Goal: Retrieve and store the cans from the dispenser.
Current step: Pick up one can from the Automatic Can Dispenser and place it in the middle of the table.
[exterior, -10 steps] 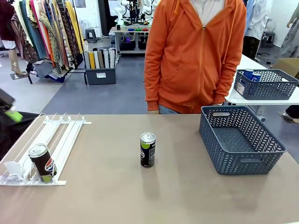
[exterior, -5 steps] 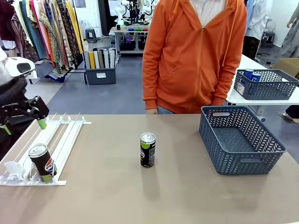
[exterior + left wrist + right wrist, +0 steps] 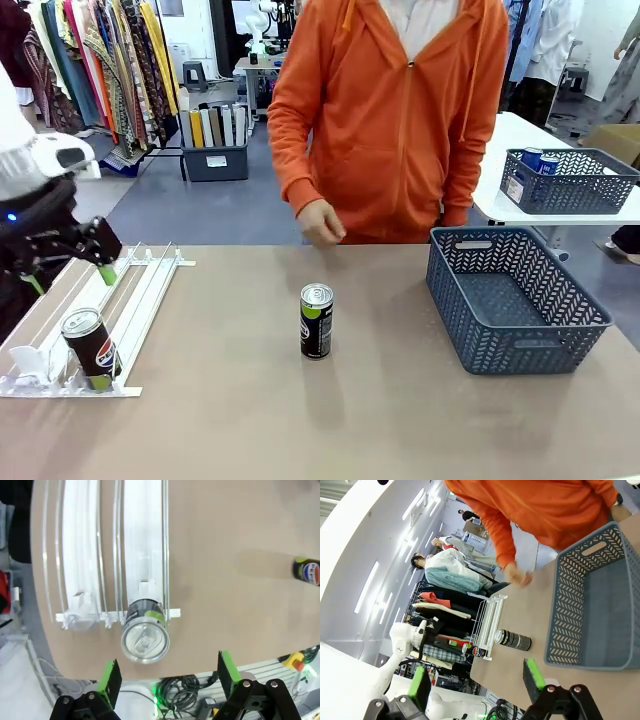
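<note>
left gripper (image 3: 167, 674) poised over the dispenser (image 3: 142, 540)

the left gripper hangs above the rack, jaws spread wide with nothing between them. it is placed, i judge, to drop around the dark can (image 3: 145, 636) resting against the end stopper. a second dark can (image 3: 316, 321) stands upright mid-table, well apart from the grey basket (image 3: 450, 290), which holds nothing. the right gripper (image 3: 476, 677) is also spread wide and empty.

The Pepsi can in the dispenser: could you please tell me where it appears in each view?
Front view: the Pepsi can stands lower left, at the dispenser's near end.
Left wrist view: the Pepsi can is at centre, seen from above.
Right wrist view: the Pepsi can is small, lower left of centre.
Shared landmark: the white dispenser holding it.
</note>
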Tool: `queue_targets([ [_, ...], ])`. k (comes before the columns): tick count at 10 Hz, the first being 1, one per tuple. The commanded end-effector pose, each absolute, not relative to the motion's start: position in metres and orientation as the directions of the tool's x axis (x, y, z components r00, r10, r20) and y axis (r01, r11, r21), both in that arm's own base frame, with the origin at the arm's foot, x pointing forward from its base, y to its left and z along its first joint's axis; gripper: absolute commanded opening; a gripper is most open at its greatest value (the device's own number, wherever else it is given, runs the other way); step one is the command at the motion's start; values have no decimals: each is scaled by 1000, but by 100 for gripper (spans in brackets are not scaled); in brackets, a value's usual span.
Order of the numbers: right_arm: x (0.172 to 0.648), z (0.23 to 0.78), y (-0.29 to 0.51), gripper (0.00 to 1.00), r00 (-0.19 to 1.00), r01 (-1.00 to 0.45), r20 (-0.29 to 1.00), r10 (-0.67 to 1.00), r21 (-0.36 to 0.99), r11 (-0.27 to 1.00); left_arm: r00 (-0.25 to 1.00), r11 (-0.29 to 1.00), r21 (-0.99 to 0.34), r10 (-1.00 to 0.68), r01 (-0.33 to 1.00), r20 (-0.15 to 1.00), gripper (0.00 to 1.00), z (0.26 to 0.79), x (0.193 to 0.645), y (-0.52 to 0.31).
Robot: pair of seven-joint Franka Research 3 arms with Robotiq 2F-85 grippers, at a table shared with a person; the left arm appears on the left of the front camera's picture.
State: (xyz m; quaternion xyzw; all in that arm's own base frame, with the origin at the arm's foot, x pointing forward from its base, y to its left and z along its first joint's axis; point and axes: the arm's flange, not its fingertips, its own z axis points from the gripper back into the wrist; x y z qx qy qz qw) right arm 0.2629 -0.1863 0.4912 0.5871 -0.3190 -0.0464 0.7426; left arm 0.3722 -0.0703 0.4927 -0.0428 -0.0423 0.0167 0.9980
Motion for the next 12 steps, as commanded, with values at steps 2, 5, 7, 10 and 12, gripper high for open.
queue_targets([
  [2, 266, 495, -185, 100, 778, -329, 431, -457, 899, 289, 996, 997, -26, 76, -74, 46, 100, 454, 379, -67],
  [5, 266, 495, -185, 100, 778, -329, 431, -457, 899, 289, 990, 991, -23, 135, -135, 38, 100, 446, 383, -54],
  [7, 266, 495, -185, 100, 778, -329, 431, -457, 899, 289, 992, 991, -33, 127, -127, 3, 100, 434, 387, -58],
  [10, 266, 495, -185, 100, 778, -329, 431, -457, 899, 289, 992, 991, -40, 125, -126, -35, 100, 416, 391, -62],
  [12, 266, 495, -185, 100, 778, -329, 431, -457, 899, 289, 991, 991, -43, 124, -126, -40, 100, 414, 391, -63],
])
